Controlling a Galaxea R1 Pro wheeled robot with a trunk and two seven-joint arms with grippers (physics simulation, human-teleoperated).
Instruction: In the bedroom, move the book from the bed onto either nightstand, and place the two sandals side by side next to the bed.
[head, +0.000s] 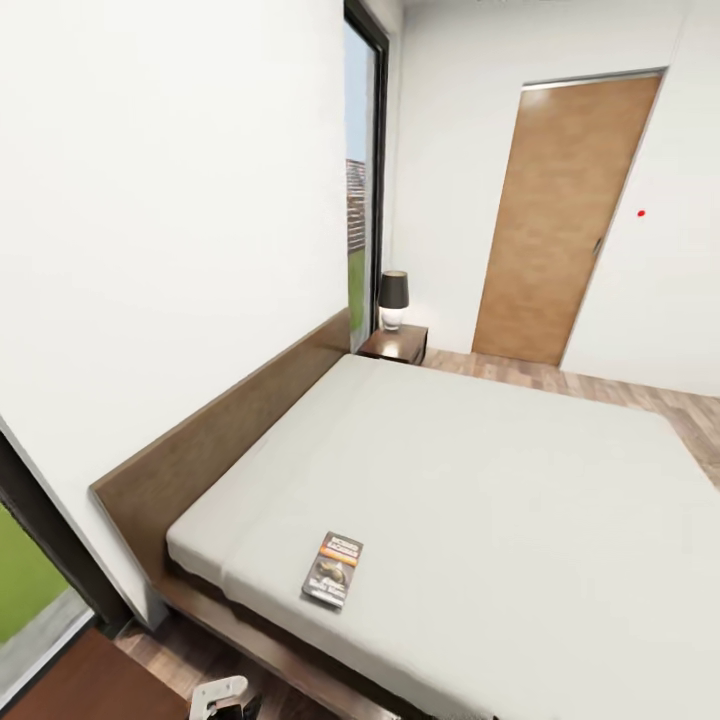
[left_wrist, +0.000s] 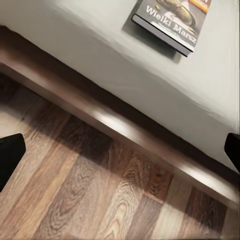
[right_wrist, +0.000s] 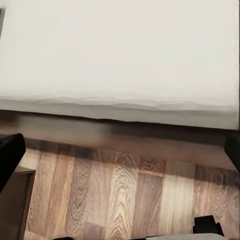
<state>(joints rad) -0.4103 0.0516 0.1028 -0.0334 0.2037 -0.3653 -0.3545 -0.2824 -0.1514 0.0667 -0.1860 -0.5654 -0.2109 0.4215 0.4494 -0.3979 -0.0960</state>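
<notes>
Nothing finished yet: book (head: 333, 569) lies on the bed (head: 480, 480).
Far nightstand (head: 394, 344) awaits; both grippers' jaws spread wide, holding nothing, over the floor (left_wrist: 90, 190).

The bed (head: 520, 480) carries the book (head: 333, 569) flat on its off-white mattress, near the edge closest to the robot. Beyond the headboard, the nightstand (head: 396, 345) bears a lamp (head: 392, 299).

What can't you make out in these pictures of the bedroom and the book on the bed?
- Book: left wrist view's edge cuts off the cover's upper part; in the head view its lettering is too small to read.
- Bed: the head view's edges crop its near and right-hand parts.
- Nightstand: the mattress hides its lower part; the lamp covers part of its top.
</notes>
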